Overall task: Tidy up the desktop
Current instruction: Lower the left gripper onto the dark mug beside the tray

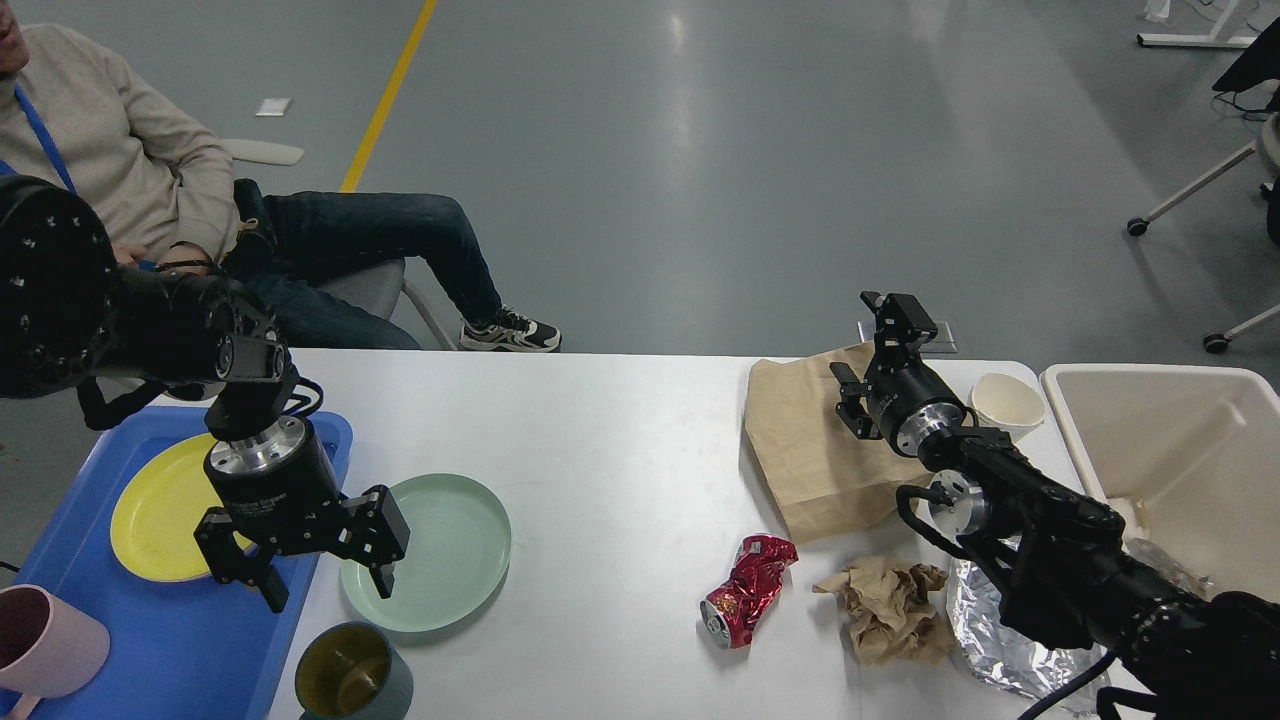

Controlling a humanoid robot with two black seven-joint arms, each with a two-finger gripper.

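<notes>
The white desktop (610, 470) holds a pale green plate (445, 550), a dark green mug (350, 680), a crushed red can (745, 590), crumpled brown paper (890, 605), foil (990, 640), a flat brown paper bag (810, 450) and a white paper cup (1008, 402). My left gripper (325, 590) is open and empty, pointing down over the green plate's left edge. My right gripper (875, 350) is open and empty above the paper bag's far edge.
A blue tray (190, 640) at the left holds a yellow plate (160, 510) and a pink mug (45, 640). A cream bin (1180, 450) stands at the right. A seated person (150, 180) is behind the table's far left.
</notes>
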